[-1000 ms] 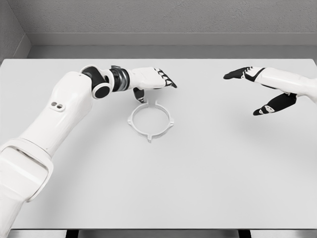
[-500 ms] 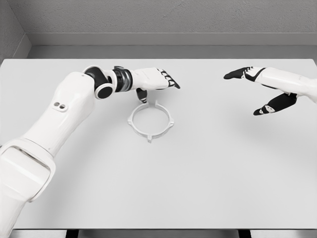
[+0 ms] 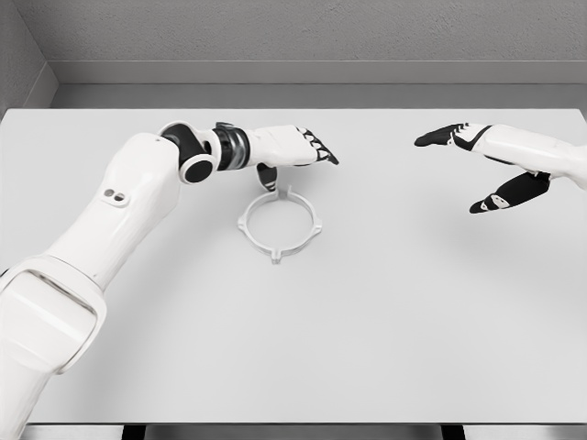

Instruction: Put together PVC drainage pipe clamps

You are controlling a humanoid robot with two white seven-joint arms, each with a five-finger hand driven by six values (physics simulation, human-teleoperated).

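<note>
White clamp ring point(image 3: 279, 224) lying flat on the table point(image 3: 385, 321), left of centre. Left hand point(image 3: 292, 149) above the ring's far rim, fingers extended and holding nothing. Right hand point(image 3: 491, 160) raised near the right edge, fingers spread, empty.

A ring-shaped pipe clamp point(image 3: 279, 224) lies flat on the table point(image 3: 367, 321), left of the table's middle and toward the far half. The left hand point(image 3: 292, 151) sits just behind the clamp's far rim and above it, its arm reaching in from the lower left, with 1 digit pointing down near the rim. The right hand point(image 3: 486, 160) hangs over the table's far right side, well apart from the clamp.
</note>
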